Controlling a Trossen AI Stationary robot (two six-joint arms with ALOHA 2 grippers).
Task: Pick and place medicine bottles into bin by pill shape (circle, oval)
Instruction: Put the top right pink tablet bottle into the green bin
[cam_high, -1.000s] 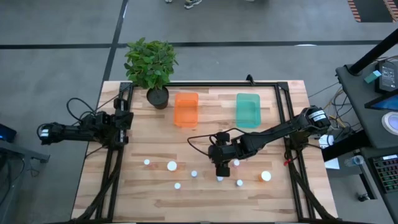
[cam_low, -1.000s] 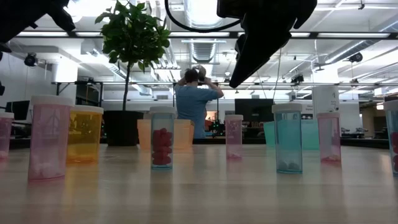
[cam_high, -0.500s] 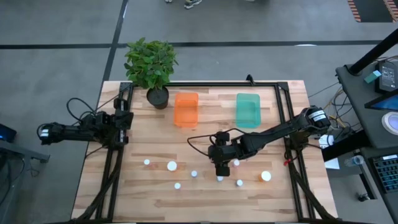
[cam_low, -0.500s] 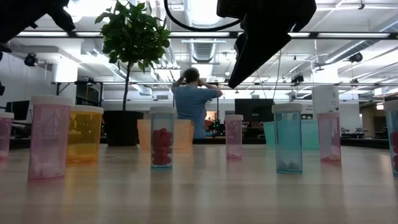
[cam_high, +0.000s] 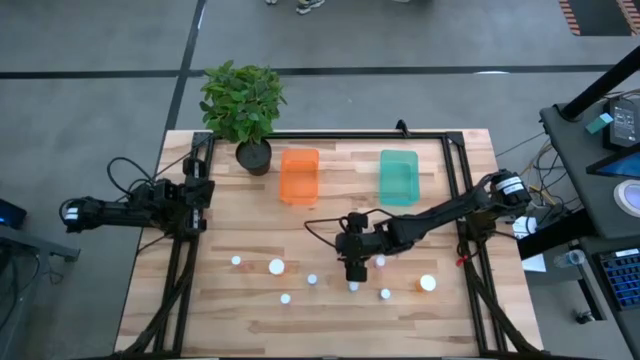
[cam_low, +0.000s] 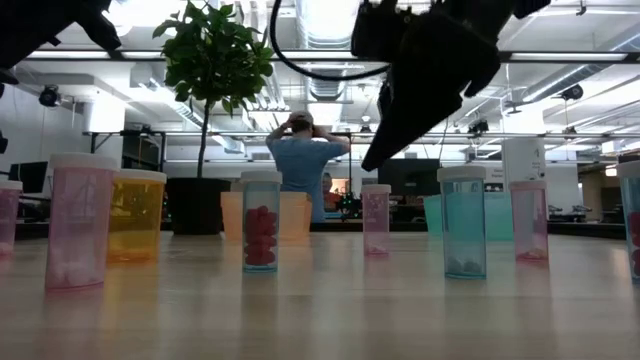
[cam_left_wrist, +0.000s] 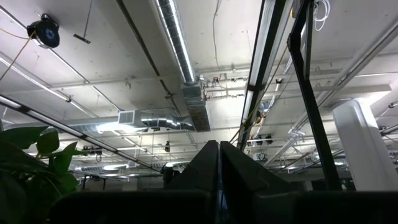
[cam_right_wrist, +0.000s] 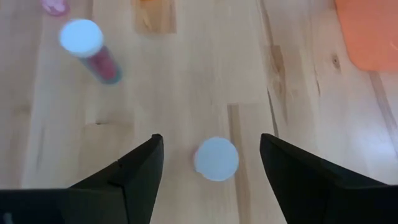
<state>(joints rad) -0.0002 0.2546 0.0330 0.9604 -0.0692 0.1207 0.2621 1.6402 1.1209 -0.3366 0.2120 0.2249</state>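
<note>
Several small white-capped medicine bottles stand upright on the wooden table's near half, among them (cam_high: 276, 266), (cam_high: 312, 279), (cam_high: 385, 294) and a larger one (cam_high: 427, 283). The orange tub (cam_high: 299, 175) and the teal tub (cam_high: 399, 176) stand at the far side. My right gripper (cam_high: 352, 274) is open above one bottle (cam_high: 352, 287). In the right wrist view, that bottle's white cap (cam_right_wrist: 216, 158) lies between the spread fingers, which do not touch it (cam_right_wrist: 210, 138). My left gripper (cam_high: 200, 195) waits shut at the table's left edge, pointing up at the ceiling (cam_left_wrist: 219, 152).
A potted plant (cam_high: 243, 105) stands at the far left corner. A red-filled bottle (cam_right_wrist: 90, 50) stands near the right gripper. A black frame runs along the table's edges (cam_high: 460, 190). A person (cam_low: 305, 165) stands in the room behind the table.
My right gripper has come down a little toward the bottle beneath it and tipped slightly. The bottles have kept still.
</note>
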